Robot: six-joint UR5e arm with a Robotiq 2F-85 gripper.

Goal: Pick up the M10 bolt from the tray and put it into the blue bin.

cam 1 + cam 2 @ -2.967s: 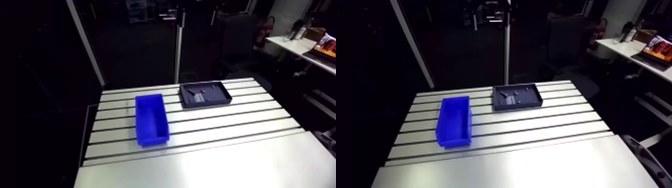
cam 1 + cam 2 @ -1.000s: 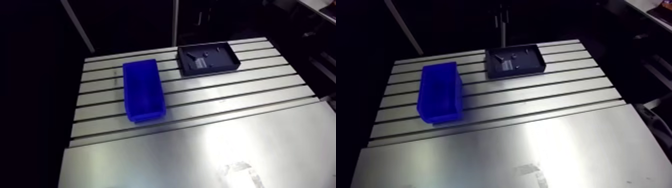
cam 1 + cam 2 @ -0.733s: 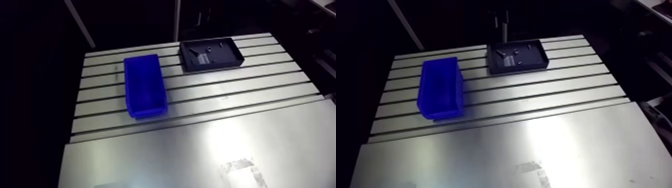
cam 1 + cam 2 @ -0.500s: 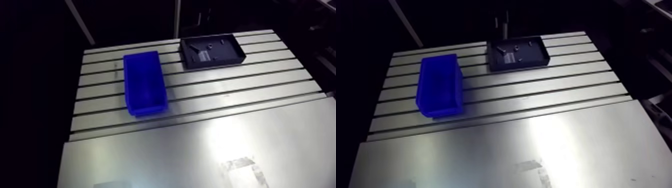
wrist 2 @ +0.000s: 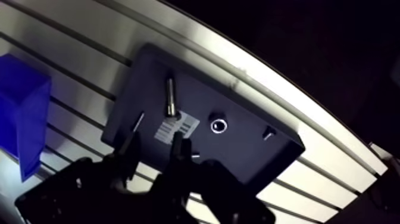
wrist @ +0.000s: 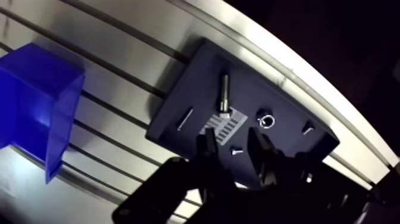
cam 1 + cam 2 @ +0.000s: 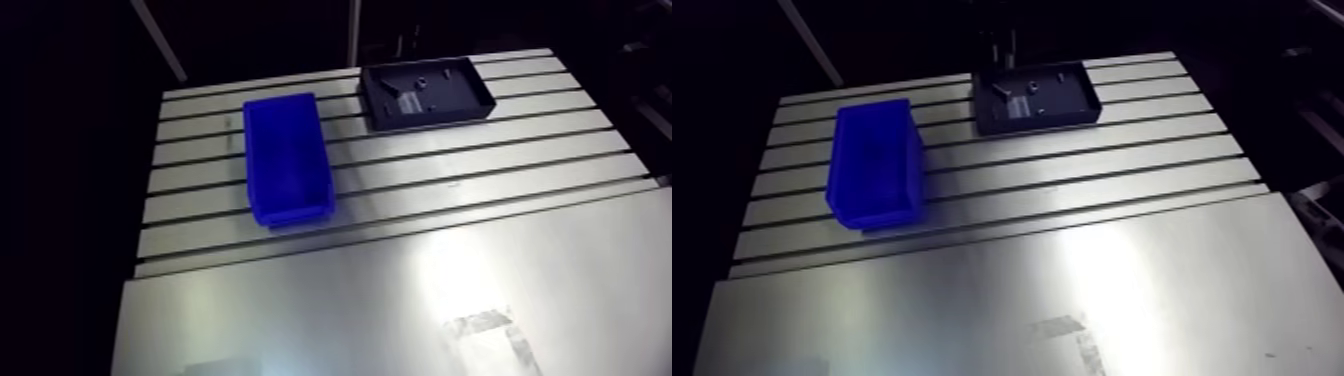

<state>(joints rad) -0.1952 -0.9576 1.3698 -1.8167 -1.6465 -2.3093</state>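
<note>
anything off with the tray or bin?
Nothing stands out. Tray sits flat on the table, bolt and small parts lying inside it; blue bin upright apart from it, nothing spilled.

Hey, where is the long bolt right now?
In the wrist view the bolt lies in the dark tray, just beyond the white label, ahead of the open gripper.

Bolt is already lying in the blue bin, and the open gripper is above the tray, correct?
Not quite. The bolt lies in the tray, not in the blue bin; the wrist view shows this. The rest holds: the open gripper is above the tray.
</note>
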